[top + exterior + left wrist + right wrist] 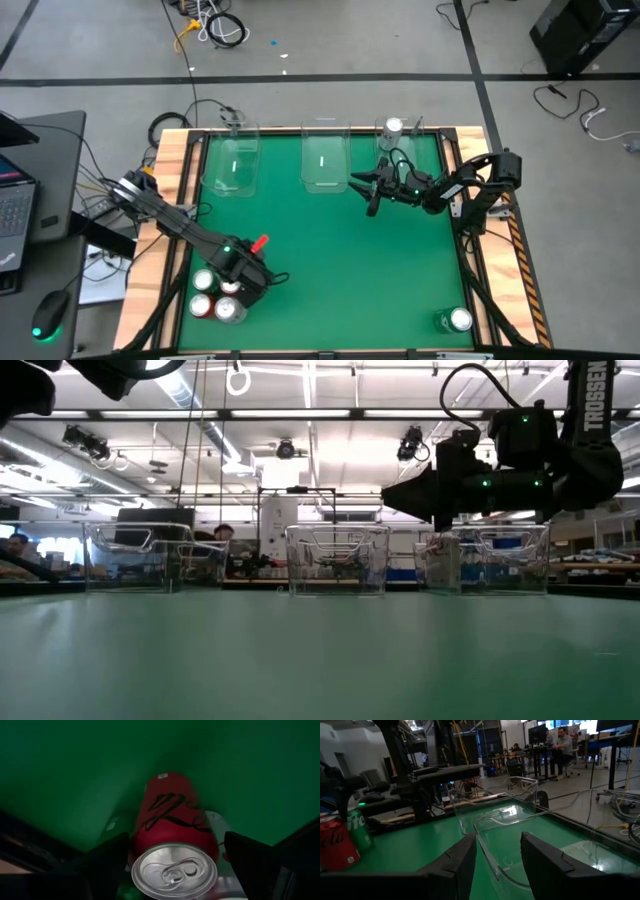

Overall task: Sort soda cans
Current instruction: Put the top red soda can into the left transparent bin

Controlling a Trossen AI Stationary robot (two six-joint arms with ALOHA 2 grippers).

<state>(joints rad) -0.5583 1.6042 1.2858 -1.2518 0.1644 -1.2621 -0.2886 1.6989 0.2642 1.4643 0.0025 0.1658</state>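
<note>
My left gripper (247, 268) is at the table's near-left corner, open around the top of a red soda can (170, 815), whose far end (261, 243) sticks out past the fingers. Several more cans (203, 305) stand beside it. One can (392, 127) stands in the right-hand clear bin (405, 150), and a green can (458, 320) stands at the near-right corner. My right gripper (364, 192) is open, raised above the mat (400, 492) beside the middle bin (325, 160). A clear bin rim (492, 855) shows between its fingers, apart from them. My left gripper has the red can between its two open fingers (112, 857), one on each side of the silver top (175, 870). The fingers run along the can's length. The can stands upright on the table, its bottom end (165, 777) pointing away from the wrist.
Three clear bins stand in a row along the far edge, the left one (232, 160) and the middle one (337, 560) with no can showing in them. The table has a raised wooden frame (172, 200). The open green mat (340, 270) lies between the arms. People sit in the room beyond.
</note>
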